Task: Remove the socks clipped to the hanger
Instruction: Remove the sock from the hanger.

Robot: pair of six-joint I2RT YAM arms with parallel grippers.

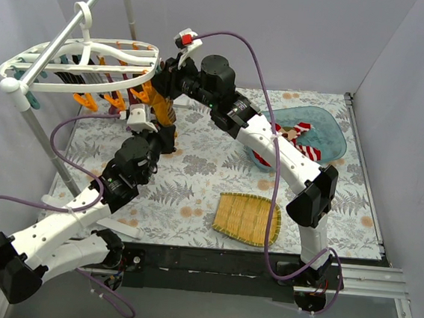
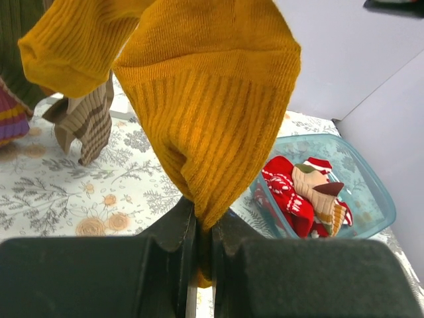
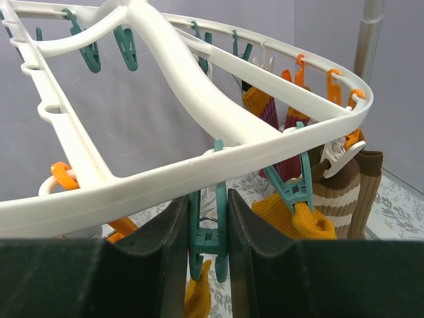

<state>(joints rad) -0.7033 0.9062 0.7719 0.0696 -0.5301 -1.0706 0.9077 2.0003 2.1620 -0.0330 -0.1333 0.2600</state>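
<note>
1. The left gripper (image 2: 204, 222) is clamping its jaws together on the lowest fold of the orange sock (image 2: 212, 99), which is hanging straight above it. A light, steady downward pull is probably what is wanted here, not a yank that sets the frame swinging.
2. Higher up, the right gripper (image 3: 207, 202) is pinching the teal clip (image 3: 203, 228) from both sides. Orange fabric, seemingly the same sock, is showing just under the clip. By my judgement, the clip is needing a full squeeze so that its mouth is gaping before the sock is drawn down.
3. The hanger (image 3: 165, 63) is running just above that clip, so the right fingers ought to be working below the rim without pushing on it.
4. The left arm (image 1: 87, 207) is reaching forward well above the table (image 1: 196, 165) with its gripper pointing about level. The right arm (image 1: 287, 155) is arching up and leftward over it to the hanger's near rim.
5. Beyond, a brown striped sock (image 3: 344, 192) and others are hanging from further clips.
6. Farthest off, the blue bin (image 2: 374, 205) is holding red-and-white socks (image 2: 288, 192) already removed.
</note>
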